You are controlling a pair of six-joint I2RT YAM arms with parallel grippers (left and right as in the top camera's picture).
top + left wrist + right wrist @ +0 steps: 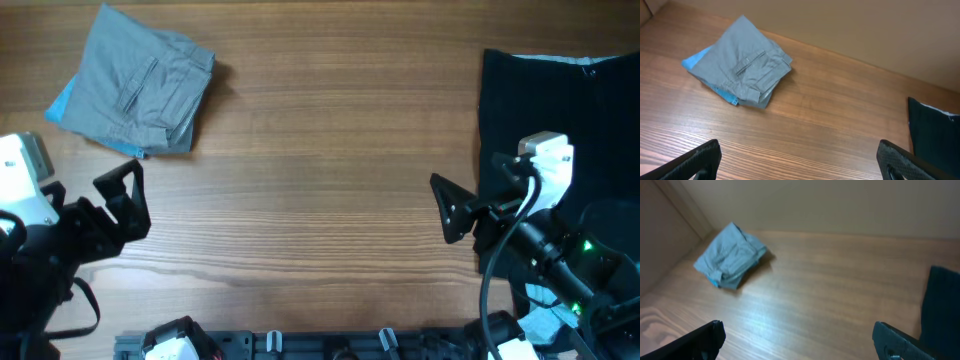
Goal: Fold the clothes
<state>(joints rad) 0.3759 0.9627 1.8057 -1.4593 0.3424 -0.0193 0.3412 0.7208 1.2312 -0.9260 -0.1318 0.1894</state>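
The grey shorts [140, 85] lie folded in a compact bundle at the table's far left, on top of a blue garment [62, 103] that shows at its left edge. They also show in the left wrist view [745, 62] and in the right wrist view [730, 255]. My left gripper [122, 205] is open and empty, near the front left, high above the table, just in front of the bundle. My right gripper [452, 208] is open and empty at the front right, far from the shorts.
A large black garment [560, 95] lies spread at the table's right side, partly under my right arm; it also shows in the left wrist view [935, 130] and the right wrist view [942, 305]. A wall runs behind the table.
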